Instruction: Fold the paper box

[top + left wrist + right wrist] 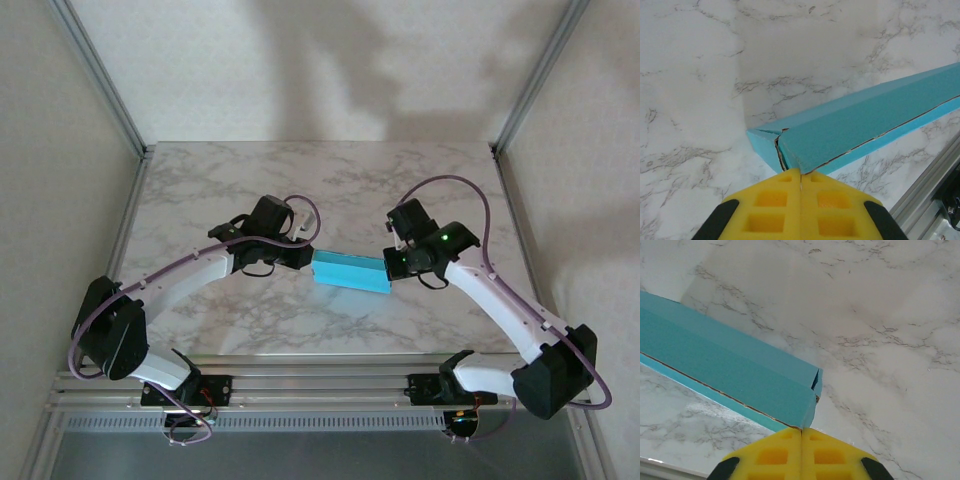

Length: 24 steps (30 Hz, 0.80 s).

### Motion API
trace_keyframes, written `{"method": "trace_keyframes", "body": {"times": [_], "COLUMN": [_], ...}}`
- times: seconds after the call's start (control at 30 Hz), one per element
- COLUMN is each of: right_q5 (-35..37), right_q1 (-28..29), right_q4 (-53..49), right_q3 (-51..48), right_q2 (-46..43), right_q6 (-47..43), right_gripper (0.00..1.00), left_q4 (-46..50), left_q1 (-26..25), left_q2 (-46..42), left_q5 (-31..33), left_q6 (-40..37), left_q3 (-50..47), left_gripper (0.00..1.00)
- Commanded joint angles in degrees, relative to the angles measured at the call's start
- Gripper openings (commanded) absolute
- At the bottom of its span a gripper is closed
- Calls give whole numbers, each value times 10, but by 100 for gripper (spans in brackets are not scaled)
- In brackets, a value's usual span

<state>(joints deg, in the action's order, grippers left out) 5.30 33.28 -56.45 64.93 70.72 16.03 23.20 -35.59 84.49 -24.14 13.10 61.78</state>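
paper box (349, 271) — turquoise | table (300, 180) — white marble, grey veins

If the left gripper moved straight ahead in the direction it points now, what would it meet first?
The paper box: its end is right at the fingers of the left gripper, apparently pinched between them.

The far part of the table (300, 170) is bare, so a gripper could pass there; the strip by the near rail (320, 385) is bare too. The paper box (350, 271) bars the middle; the left gripper (800, 171) pinches one end, the right gripper (801, 429) the other; their arms block both sides.
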Motion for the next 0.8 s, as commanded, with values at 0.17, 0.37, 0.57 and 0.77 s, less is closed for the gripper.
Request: {"method": "trace_keyframes", "body": {"times": [0.17, 0.37, 0.57, 0.77], "right_q5": [-49, -80, -103, -123], "right_q1": [-21, -35, -48, -60], "right_q4": [-37, -45, -59, -62], "right_q3": [32, 36, 48, 54], "right_q2": [10, 15, 21, 31], "right_q6": [-9, -11, -13, -13], "right_gripper": [2, 2, 2, 2], "left_q4": [30, 33, 33, 48], "left_q1": [-6, -6, -6, -6], "left_q2": [7, 7, 10, 10], "left_q5": [9, 22, 29, 35], "left_q6": [-14, -15, -13, -11], "left_q3": [23, 23, 27, 39], "left_gripper": [0, 0, 0, 0]}}
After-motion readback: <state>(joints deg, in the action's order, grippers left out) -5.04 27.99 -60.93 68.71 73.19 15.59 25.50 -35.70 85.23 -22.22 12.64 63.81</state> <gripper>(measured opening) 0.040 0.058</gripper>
